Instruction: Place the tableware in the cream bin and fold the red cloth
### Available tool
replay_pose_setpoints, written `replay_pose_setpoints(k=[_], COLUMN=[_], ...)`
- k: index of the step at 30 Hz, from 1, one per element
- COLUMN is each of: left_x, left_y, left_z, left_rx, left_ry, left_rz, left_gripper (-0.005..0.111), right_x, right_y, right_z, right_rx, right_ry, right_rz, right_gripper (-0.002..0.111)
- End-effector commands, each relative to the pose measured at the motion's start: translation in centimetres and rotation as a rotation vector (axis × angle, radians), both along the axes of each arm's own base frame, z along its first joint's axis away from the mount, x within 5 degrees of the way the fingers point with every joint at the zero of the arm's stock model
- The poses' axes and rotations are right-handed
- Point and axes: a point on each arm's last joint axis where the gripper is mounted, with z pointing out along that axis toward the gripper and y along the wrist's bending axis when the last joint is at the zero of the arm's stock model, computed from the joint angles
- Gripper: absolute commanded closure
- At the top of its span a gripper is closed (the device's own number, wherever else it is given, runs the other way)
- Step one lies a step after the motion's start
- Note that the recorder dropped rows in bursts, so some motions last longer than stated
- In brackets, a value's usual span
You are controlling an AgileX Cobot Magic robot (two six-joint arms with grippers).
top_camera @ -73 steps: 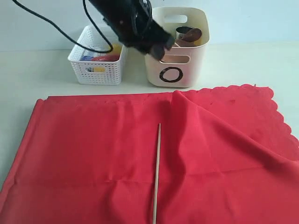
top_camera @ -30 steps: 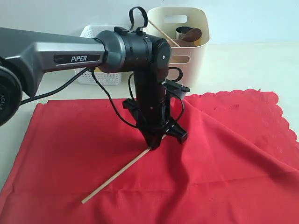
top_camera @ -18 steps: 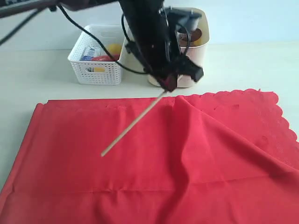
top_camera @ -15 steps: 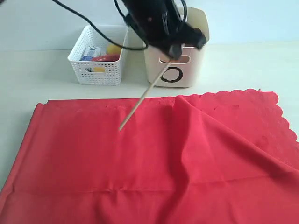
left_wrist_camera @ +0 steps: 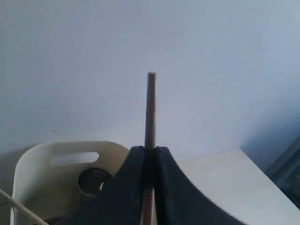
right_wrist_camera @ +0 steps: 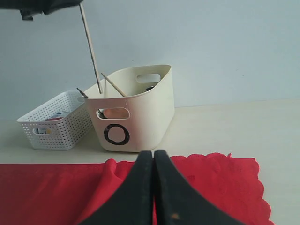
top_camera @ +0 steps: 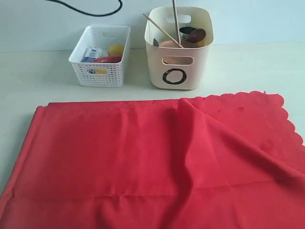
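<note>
The red cloth (top_camera: 157,162) lies spread over the table with a raised fold near its middle. The cream bin (top_camera: 178,62) stands behind it and holds a dark spoon (top_camera: 194,34) and one chopstick (top_camera: 162,29) leaning on its rim. My left gripper (left_wrist_camera: 150,151) is shut on a second chopstick (top_camera: 176,19), which hangs nearly upright with its lower end inside the bin. That gripper is above the top edge of the exterior view. My right gripper (right_wrist_camera: 153,153) is shut and empty, well above the red cloth (right_wrist_camera: 56,183), facing the cream bin (right_wrist_camera: 136,112).
A white lattice basket (top_camera: 100,57) with food and a carton stands left of the cream bin. Bare pale table (top_camera: 252,67) lies to the right of the bin and behind the cloth. A black cable (top_camera: 90,9) hangs at the top left.
The left gripper took the chopstick off the cloth, lifted it and carried it back over the cream bin. It now hangs upright into the bin, and the arm has left the exterior view.
</note>
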Motion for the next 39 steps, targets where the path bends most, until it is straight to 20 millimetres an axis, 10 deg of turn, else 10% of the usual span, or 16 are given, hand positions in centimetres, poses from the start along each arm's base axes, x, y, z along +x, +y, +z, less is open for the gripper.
replay_pose_setpoints(k=[1,13,24,29,35,39], left_x=[0.8,2.0,3.6,2.8,-0.8,-4.0], left_y=[0.2,1.5,3.2,3.7,5.1,7.9], left_z=[-0.6,0.6,-1.9,-1.1,2.7,4.4], left_rx=[-0.045,-0.168,-0.112,-0.030,0.260,0.510], left_ry=[-0.018,-0.175,-0.044,0.021,0.077,0.235], left_rz=[0.043,0.164,0.167,0.108,-0.008,-0.045], left_gripper=[0.107,0.106,0.044,0.048,0.105,0.107], right_x=[0.0,0.0,0.0,0.0,0.0,0.0], right_y=[0.0,0.0,0.0,0.0,0.0,0.0], right_z=[-0.1,-0.1,-0.1,-0.1,-0.1,-0.1], right_rx=[-0.007,-0.007,-0.007,-0.007,-0.007,-0.007], right_ry=[-0.009,-0.009,-0.009,-0.009,-0.009,-0.009], right_rz=[0.001,0.001,0.001,0.001,0.001,0.001], right_gripper=[0.108,0.108,0.108,0.108,0.108,0.108])
